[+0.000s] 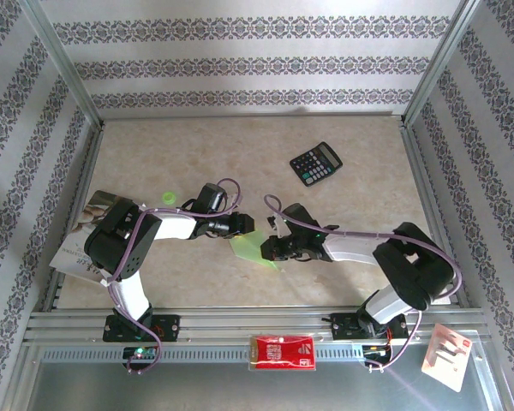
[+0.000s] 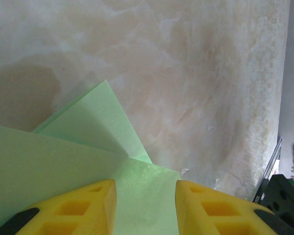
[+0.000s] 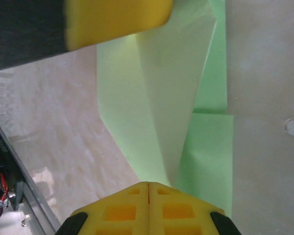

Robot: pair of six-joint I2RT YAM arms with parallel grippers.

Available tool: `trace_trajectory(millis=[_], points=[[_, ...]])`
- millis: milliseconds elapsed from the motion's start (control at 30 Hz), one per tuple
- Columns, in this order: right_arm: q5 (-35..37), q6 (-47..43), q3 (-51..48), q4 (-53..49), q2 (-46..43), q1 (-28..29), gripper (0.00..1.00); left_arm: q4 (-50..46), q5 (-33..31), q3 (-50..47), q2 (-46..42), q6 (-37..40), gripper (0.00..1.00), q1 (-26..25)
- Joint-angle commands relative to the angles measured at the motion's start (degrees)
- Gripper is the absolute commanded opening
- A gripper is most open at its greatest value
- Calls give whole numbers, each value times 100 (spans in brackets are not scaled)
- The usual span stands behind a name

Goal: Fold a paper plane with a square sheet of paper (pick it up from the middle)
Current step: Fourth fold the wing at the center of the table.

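The square sheet of paper (image 1: 255, 248) lies near the middle of the counter (image 1: 360, 214), towards its front edge. It is partly folded, with slanted flaps but no dart shape yet, so most creases are left. The left tool (image 2: 146, 188) stands half wide over it. The right tool (image 3: 148, 188) is closed, and a pale flap runs up to its tips; I cannot tell if it is pinched. The calculator (image 1: 315, 163), green dot (image 1: 165, 199) and booklet (image 1: 81, 235) lie well apart and block nothing.
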Motion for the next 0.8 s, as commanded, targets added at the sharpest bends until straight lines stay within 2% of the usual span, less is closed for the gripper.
trace_trajectory(millis=[0, 767], points=[[-40, -216, 77, -103, 127, 2, 5, -609, -312, -37, 229, 189, 36, 70], [-31, -318, -955, -301, -191, -197, 4, -759, -355, 3, 257, 331, 36, 70]])
